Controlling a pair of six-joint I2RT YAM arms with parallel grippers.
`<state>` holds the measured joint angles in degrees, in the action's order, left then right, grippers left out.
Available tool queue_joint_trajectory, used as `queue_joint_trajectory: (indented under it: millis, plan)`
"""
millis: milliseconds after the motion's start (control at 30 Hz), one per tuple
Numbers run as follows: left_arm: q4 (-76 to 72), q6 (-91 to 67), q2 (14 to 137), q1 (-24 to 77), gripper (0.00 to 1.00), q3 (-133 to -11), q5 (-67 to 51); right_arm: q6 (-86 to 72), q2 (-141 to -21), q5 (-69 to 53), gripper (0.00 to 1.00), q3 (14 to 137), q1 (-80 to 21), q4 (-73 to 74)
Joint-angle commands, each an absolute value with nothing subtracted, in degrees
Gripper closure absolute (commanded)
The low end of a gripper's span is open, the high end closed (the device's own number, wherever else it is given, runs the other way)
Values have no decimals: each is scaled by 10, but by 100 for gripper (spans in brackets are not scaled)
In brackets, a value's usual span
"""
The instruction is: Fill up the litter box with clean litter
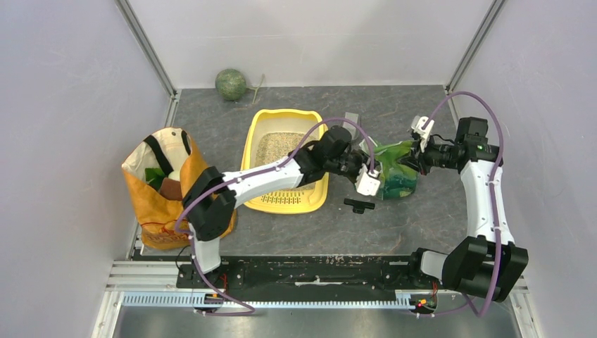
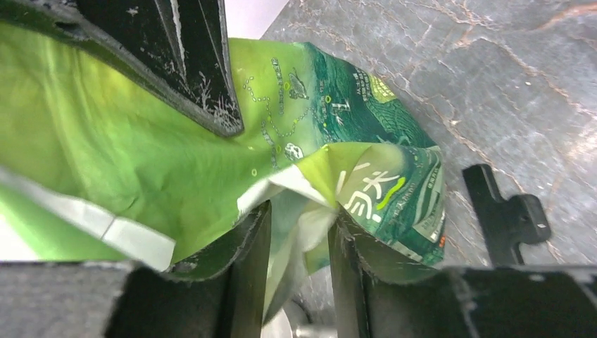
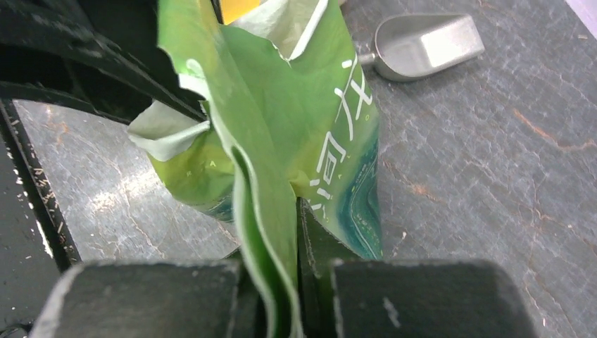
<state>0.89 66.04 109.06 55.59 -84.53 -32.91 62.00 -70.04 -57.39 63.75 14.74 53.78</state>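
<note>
Seen from above, the litter box [image 1: 248,151] lies on the grey table [image 1: 436,211], left of centre, with its grille end nearest the arms. The clean litter [image 1: 276,146] is spread in its far half. Just to its right, a glossy green bag [image 1: 396,172] is between both arms: the left gripper [image 1: 372,167] is opening at its left side, the right gripper [image 1: 417,156] is clamped on its right. A black clip [image 1: 359,205] lies near the bag. An orange shopping bag [image 1: 158,193] stands at the far left.

In the left wrist view, a crumpled fold of the bag lies loose between the two parted fingers [image 2: 246,246].

In the right wrist view, the bag's edge is squeezed between the fingers [image 3: 317,243], and a grey scoop [image 3: 426,46] is seen lying on the table beyond.
</note>
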Motion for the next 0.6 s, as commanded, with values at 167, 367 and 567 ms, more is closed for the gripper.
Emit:
queue_joint_trajectory:
  millis: [167,367,567]
  plan:
    - [55,476,902,532,36,-780,-320,615,-693,-651,70,676,157,559]
    - [153,213,897,496,35,-850,-234,612,-689,-654,37,684,166,569]
    - [208,9,938,457,26,-906,-117,599,-665,-653,9,684,186,570]
